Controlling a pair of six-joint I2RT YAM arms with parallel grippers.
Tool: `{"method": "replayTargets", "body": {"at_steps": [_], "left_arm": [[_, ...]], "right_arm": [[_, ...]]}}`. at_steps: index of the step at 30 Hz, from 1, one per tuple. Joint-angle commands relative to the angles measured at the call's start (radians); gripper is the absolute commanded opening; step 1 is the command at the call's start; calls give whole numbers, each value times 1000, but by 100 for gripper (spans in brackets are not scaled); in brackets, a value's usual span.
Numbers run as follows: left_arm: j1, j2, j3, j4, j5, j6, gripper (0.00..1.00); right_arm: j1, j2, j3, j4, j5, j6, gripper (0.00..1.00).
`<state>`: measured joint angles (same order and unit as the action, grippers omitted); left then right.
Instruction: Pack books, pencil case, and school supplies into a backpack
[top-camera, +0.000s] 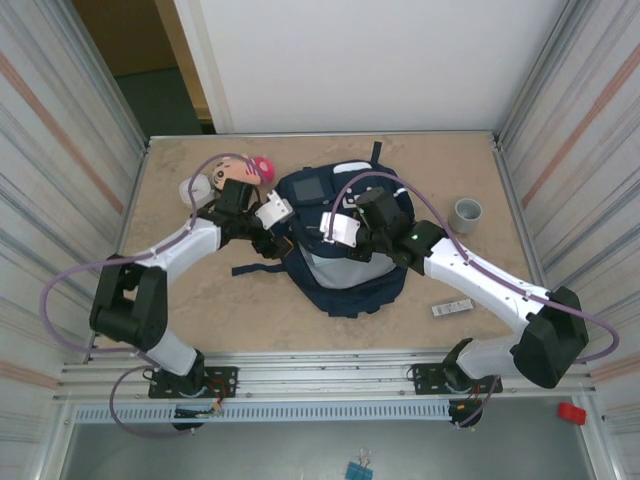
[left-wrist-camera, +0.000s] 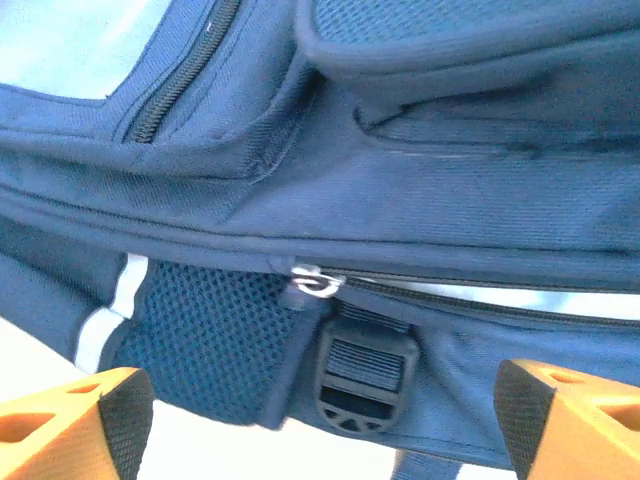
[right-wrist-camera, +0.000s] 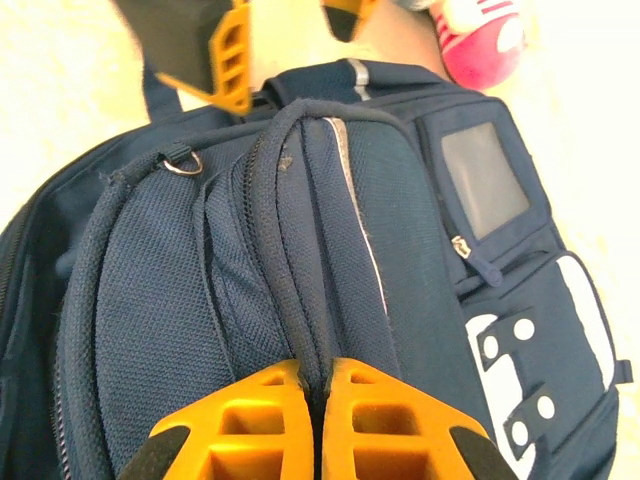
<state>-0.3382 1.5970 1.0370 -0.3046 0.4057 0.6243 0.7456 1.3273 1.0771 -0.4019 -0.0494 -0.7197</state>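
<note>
The navy backpack (top-camera: 345, 275) lies in the middle of the table. My right gripper (right-wrist-camera: 322, 375) is shut on a raised fold of its fabric beside a zipper seam (right-wrist-camera: 290, 230), reaching in from the right (top-camera: 320, 240). My left gripper (left-wrist-camera: 325, 415) is open at the backpack's (left-wrist-camera: 400, 180) left side (top-camera: 277, 243); a black strap buckle (left-wrist-camera: 365, 385) sits between its orange fingers (left-wrist-camera: 90, 425) without touching them. A slim white-and-black bar (top-camera: 452, 308) of the school supplies lies on the table to the right. The books and pencil case are out of view.
A grey cup (top-camera: 467, 213) stands at the right. A white rounded box (top-camera: 195, 188) and a pink-and-white item (top-camera: 262, 168) lie at the back left, behind my left arm. A metal zipper ring (left-wrist-camera: 315, 283) sits above the buckle. Metal walls enclose the table.
</note>
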Motion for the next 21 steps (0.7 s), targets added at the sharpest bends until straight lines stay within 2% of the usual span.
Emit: {"method": "replayTargets", "body": {"at_steps": [1, 6, 10, 14, 19, 21], "left_arm": [[22, 61, 79, -97, 107, 195, 89], [21, 155, 140, -133, 155, 312, 88], [18, 223, 205, -188, 181, 355, 79], [18, 241, 235, -225, 224, 369, 55], [18, 212, 210, -216, 278, 361, 39], [21, 203, 200, -214, 277, 362, 29]], "right_arm": [[-6, -7, 42, -5, -37, -17, 0], [-18, 0, 51, -3, -40, 12, 0], [-30, 3, 49, 7, -53, 37, 0], [-35, 2, 46, 22, -46, 58, 0], [-64, 3, 46, 38, -93, 111, 0], [-64, 3, 47, 37, -95, 111, 0]]}}
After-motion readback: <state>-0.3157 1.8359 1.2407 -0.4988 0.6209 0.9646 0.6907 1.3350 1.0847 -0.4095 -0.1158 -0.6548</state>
